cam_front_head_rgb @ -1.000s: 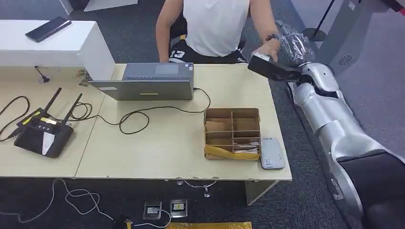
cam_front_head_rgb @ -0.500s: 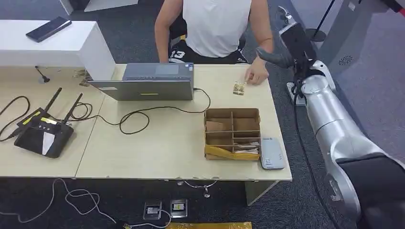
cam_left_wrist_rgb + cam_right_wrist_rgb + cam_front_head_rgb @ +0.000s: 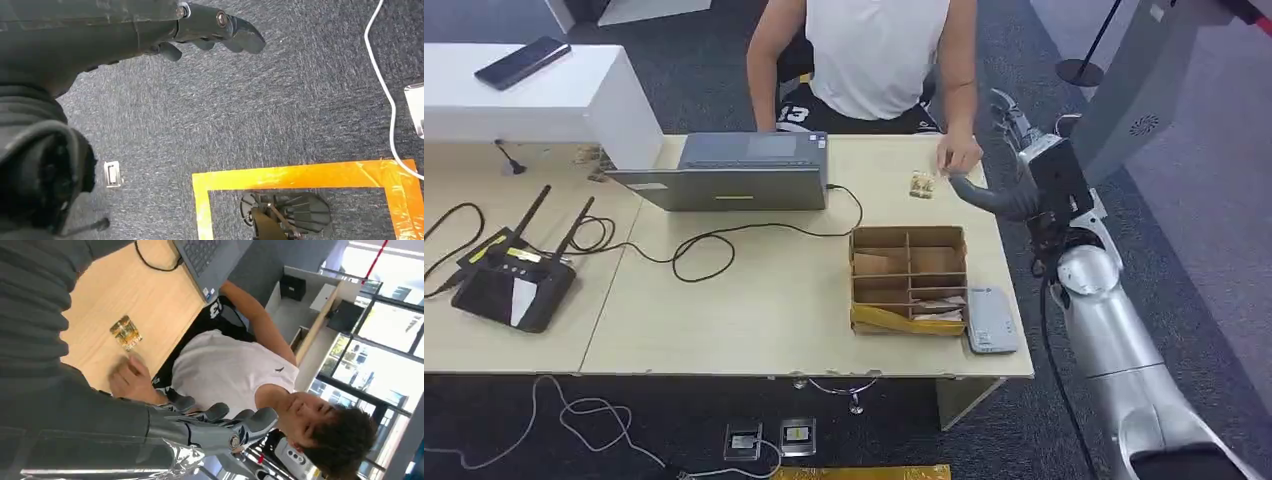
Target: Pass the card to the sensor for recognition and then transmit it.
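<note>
**Seemingly the handover is done — card down on the counter, robot's right hand empty**

Right hand (image 3: 1029, 165): it is raised beside the far right corner of the counter (image 3: 754, 310), past its edge, fingers spread loosely and holding nothing. In the right wrist view the fingers (image 3: 220, 422) are slightly curled, apart from one another, and touch nothing.

Just beyond it, a seated person in a white top rests a hand (image 3: 960, 156) on the counter. Close beside that hand lies the card (image 3: 921, 184), small and gold-patterned, flat on the wood; whether the person's fingers touch it cannot be told. The card is well apart from the robot's hand.

Nearer the robot, a cardboard divider box (image 3: 910, 278) holds a few papers, and a pale grey card reader (image 3: 991, 320) — likely the sensor — lies against its right side at the counter's front edge. A laptop (image 3: 739, 172) sits to the left, and a black router (image 3: 512, 278) further left.

Left hand (image 3: 210, 27): it hangs over grey carpet, fingers relaxed and apart, gripping nothing.

Judged from this, the passing step looks finished; the next move probably calls for drawing the right arm away without brushing the person.
</note>
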Controlling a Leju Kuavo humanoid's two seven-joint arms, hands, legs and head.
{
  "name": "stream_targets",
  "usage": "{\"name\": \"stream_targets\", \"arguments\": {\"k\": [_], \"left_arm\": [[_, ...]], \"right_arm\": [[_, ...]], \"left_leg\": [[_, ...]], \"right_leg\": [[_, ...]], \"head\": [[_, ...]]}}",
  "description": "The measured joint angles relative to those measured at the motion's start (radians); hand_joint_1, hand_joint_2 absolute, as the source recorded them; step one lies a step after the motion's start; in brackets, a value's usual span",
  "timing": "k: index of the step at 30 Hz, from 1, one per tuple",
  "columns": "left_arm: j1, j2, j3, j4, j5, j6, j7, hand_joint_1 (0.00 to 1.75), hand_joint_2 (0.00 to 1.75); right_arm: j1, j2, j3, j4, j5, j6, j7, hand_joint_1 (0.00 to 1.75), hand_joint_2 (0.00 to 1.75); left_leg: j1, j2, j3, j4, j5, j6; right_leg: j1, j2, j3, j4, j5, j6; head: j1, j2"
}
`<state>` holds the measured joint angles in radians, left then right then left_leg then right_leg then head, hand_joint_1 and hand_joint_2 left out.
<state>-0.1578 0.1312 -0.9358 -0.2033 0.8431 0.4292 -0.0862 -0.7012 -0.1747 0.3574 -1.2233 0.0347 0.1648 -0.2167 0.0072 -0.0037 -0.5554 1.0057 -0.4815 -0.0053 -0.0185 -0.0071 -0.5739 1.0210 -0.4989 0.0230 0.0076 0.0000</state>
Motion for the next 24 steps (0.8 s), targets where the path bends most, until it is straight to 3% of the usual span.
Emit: {"name": "stream_targets", "arguments": {"k": [8, 17, 24], "left_arm": [[0.000, -0.001, 0.001, 0.000, 0.003, 0.002, 0.011, 0.00, 0.00], [0.000, -0.002, 0.002, 0.000, 0.011, 0.009, 0.024, 0.00, 0.00], [-0.002, -0.002, 0.003, 0.000, 0.021, 0.010, 0.030, 0.00, 0.00]], "right_arm": [[0.112, -0.021, -0.005, -0.135, 0.068, 0.018, 0.030, 0.00, 1.75], [0.194, -0.024, 0.002, -0.186, 0.199, 0.060, 0.049, 0.00, 1.75], [0.234, -0.023, 0.023, -0.199, 0.210, 0.073, 0.052, 0.00, 1.75]], "left_leg": [[0.000, 0.000, 0.000, 0.000, 0.000, 0.000], [0.000, 0.000, -0.001, 0.000, 0.000, 0.000], [0.000, 0.000, -0.001, 0.000, 0.000, 0.000]], "right_leg": [[0.000, 0.002, 0.000, 0.000, 0.000, 0.000], [0.000, 0.001, 0.000, 0.000, 0.000, 0.000], [0.000, 0.002, 0.000, 0.000, 0.000, 0.000]], "head": [[0.000, 0.000], [0.000, 0.000], [0.000, 0.000]]}}
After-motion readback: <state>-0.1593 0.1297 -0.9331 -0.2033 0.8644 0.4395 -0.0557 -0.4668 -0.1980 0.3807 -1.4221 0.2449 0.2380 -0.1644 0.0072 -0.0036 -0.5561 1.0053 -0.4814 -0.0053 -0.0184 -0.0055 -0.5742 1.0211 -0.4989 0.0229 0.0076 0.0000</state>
